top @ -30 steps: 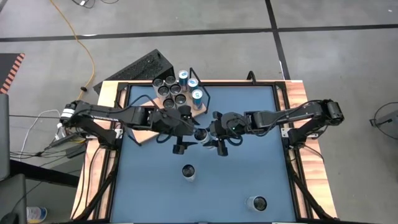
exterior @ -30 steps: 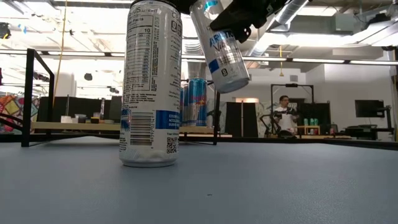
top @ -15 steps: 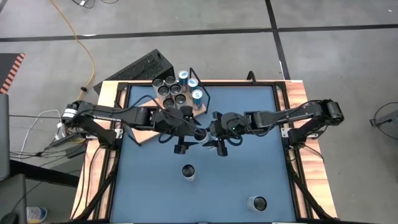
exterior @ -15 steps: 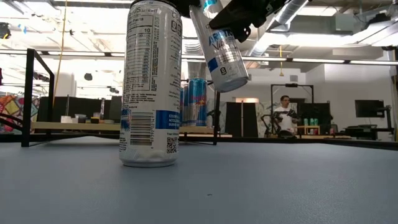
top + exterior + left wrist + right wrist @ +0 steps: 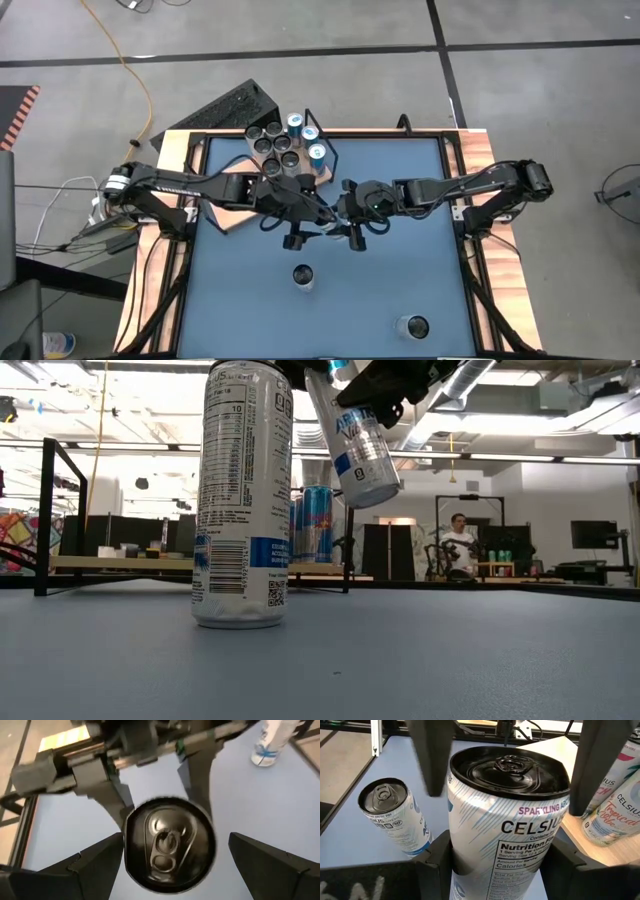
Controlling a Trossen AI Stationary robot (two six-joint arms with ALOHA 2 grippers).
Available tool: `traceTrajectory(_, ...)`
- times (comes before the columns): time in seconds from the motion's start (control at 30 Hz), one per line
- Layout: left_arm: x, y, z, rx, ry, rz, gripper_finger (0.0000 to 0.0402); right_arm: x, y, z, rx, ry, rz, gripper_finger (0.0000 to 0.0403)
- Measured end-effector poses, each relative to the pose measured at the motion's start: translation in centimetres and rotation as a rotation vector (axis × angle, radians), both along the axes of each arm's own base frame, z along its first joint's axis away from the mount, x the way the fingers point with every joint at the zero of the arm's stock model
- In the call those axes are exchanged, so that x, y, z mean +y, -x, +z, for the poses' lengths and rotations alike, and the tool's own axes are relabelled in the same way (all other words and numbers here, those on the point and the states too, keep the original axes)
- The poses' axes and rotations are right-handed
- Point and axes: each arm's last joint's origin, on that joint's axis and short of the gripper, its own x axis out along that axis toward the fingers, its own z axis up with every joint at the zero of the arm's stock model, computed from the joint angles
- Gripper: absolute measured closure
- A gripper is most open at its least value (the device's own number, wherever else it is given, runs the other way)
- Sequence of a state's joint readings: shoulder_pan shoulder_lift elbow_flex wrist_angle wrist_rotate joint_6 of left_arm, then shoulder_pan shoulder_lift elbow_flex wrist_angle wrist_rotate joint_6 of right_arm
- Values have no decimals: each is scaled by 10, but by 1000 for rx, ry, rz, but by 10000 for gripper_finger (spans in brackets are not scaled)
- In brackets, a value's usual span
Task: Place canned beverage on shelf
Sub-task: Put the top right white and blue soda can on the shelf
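A white canned beverage [image 5: 510, 820] hangs tilted above the middle of the blue table, also seen in the low view [image 5: 362, 460]. My right gripper [image 5: 502, 845] reaches in from the right and is shut on it. My left gripper [image 5: 175, 837], coming from the left, is open; its fingers [image 5: 430, 755] flank the can's top end [image 5: 170, 842], and no touch shows. The shelf [image 5: 228, 212], a pale-wood board with a black wire frame [image 5: 45, 510], lies at the far left and bears several upright cans [image 5: 285, 150]. My right gripper pinches the can's two side walls [image 5: 462, 857] between its fingers, on the upper part of the body below the top rim. The fingers come from the table's right, slanting down, and lie across the can. The can is lifted clear and tilted, its bottom end [image 5: 375, 488] lowest.
Two more cans stand on the blue table, one near the middle [image 5: 303, 276] and one at the near right [image 5: 413, 326]. The middle one looms large in the low view [image 5: 243, 495]. A person [image 5: 460, 545] sits in the room beyond the table.
My left gripper has edged down a little at the held can's top, and its open fingers flank it. My right gripper and the can have kept still.
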State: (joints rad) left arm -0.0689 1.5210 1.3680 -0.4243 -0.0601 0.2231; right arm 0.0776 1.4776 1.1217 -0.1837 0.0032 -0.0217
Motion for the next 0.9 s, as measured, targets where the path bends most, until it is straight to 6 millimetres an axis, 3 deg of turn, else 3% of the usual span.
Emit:
traceTrajectory(0.23, -1, -4, -4, 33, 3, -10, 54, 1, -5, -10, 40, -17, -10, 192)
traceTrajectory(0.67, 0, -7, -9, 53, 24, -8, 55, 3, -6, -11, 35, -17, -4, 192)
traceTrajectory(0.9, 1, -7, -8, 53, 20, -11, 95, 5, -6, -11, 33, -18, 4, 192)
